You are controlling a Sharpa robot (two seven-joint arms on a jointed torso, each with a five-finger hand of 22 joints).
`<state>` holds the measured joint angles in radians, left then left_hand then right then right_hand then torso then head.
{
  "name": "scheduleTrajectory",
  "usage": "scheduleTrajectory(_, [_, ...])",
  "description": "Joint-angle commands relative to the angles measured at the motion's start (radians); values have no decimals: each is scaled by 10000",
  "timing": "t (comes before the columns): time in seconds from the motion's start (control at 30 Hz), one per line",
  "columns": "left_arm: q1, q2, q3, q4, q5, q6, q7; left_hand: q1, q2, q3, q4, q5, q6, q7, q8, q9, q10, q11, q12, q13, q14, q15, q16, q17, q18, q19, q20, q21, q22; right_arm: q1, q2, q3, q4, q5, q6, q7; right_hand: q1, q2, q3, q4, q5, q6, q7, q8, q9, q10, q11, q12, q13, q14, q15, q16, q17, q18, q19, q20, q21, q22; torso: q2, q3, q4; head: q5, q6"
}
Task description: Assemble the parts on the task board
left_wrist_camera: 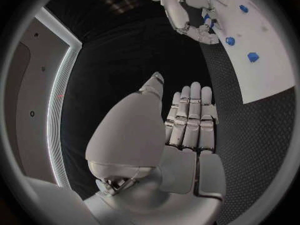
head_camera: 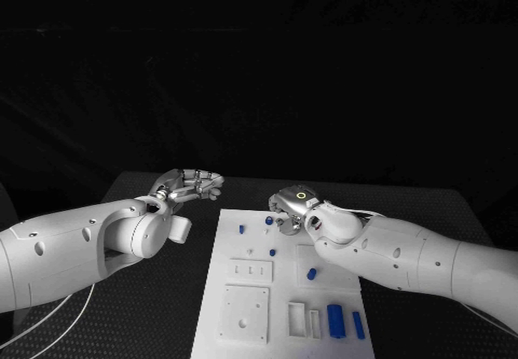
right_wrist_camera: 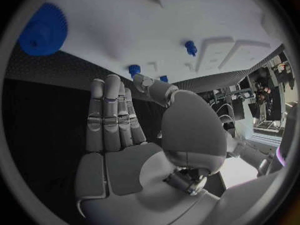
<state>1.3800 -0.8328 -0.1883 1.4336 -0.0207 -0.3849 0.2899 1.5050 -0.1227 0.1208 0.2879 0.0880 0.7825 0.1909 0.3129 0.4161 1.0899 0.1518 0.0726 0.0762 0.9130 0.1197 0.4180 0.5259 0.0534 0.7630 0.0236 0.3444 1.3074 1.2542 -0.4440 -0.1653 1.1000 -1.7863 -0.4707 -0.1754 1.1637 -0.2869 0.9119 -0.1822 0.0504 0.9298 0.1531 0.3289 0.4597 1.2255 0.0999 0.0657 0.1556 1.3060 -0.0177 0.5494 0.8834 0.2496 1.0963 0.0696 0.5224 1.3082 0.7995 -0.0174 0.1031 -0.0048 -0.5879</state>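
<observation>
The white task board lies in the middle of the black table. Small blue parts stand on it: two near its far edge, two mid-board, and two longer pieces at the near right. My right hand is down at the board's far edge, close to one of the far blue parts, holding nothing. In the right wrist view its fingers are straight and side by side, with a blue gear and a blue peg on the board beyond. My left hand is off the board's far left corner, palm bare.
Rectangular white blocks and recesses take up the board's near left. Black table surface runs along the board's left side, under my left forearm. The left wrist view shows my right hand beside the board.
</observation>
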Motion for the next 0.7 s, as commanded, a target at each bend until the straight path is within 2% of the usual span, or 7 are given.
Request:
scheduleTrajectory(0.03, [34,-16,11,76,-5,96,105,78,6,-73,7,-6,-20,23,-50,-8,-34,28,-59,-9,-2,53,-60,16,201,33,1,-44,133,200,-423,81,301,1259,-387,871,-49,-86,-36,-20,-17,-70,-42,-41,-11,-69,-8,6,-16,26,58,56,-13,122,-65,2,39,213,3,-4,-47,-59,114])
scheduleTrajectory(0.13, [39,-42,11,86,-4,90,133,112,17,-86,3,-22,81,-8,5,12,76,19,-3,19,46,52,-37,35,206,28,3,-42,141,375,-878,245,585,1442,-325,994,-162,-63,-381,-101,29,-28,-115,-23,-25,4,-31,41,-33,159,35,200,15,122,41,-37,186,239,0,0,-81,-78,147])
scheduleTrajectory(0.43, [43,-46,9,-5,-4,86,149,154,23,-97,0,-26,119,-21,23,17,132,7,16,32,71,46,-25,47,210,32,1,-37,148,737,-2050,439,1141,2216,145,1242,-559,-39,-1628,-390,34,30,-136,-22,-93,701,-261,311,222,204,-144,605,62,122,66,-129,588,231,-10,32,-228,-58,257])
scheduleTrajectory(0.6, [42,-5,7,-54,-4,107,147,157,20,-102,1,-27,122,-20,24,16,131,12,13,31,72,46,-24,49,210,33,1,-36,149,759,-2220,458,799,2794,989,1311,-641,-5,-2355,-544,262,145,-94,17,-28,1452,-601,1012,1491,317,-413,1089,257,122,51,-223,1160,250,-17,57,-277,-74,284])
scheduleTrajectory(0.63, [42,-8,7,-50,-4,105,146,158,20,-103,2,-27,122,-20,24,16,130,13,12,31,73,46,-24,49,210,34,1,-36,149,759,-2231,458,737,2793,1186,1311,-642,-20,-2525,-586,347,109,-215,-8,-26,1869,-681,1424,1948,473,-499,1375,462,122,153,-265,1353,270,-17,64,-289,-65,290])
scheduleTrajectory(0.67, [41,-8,7,-48,-4,106,146,159,21,-104,3,-27,122,-20,24,16,129,15,11,30,73,46,-24,50,210,34,1,-36,149,759,-2228,458,642,2853,1466,1335,-562,70,-2854,-725,487,89,-300,-43,4,1742,-802,2211,3392,406,-778,2084,1104,122,318,-451,1894,236,-10,70,-294,-59,283])
scheduleTrajectory(0.7, [41,-8,7,-52,-4,114,145,159,20,-105,3,-28,123,-20,24,16,127,17,9,30,73,46,-24,50,211,34,1,-35,149,758,-2218,456,553,2947,1612,1372,-683,51,-2886,-628,440,33,-265,-89,-1,1601,-817,2533,4006,379,-667,2237,1250,122,250,-444,1994,257,-4,79,-303,-54,277])
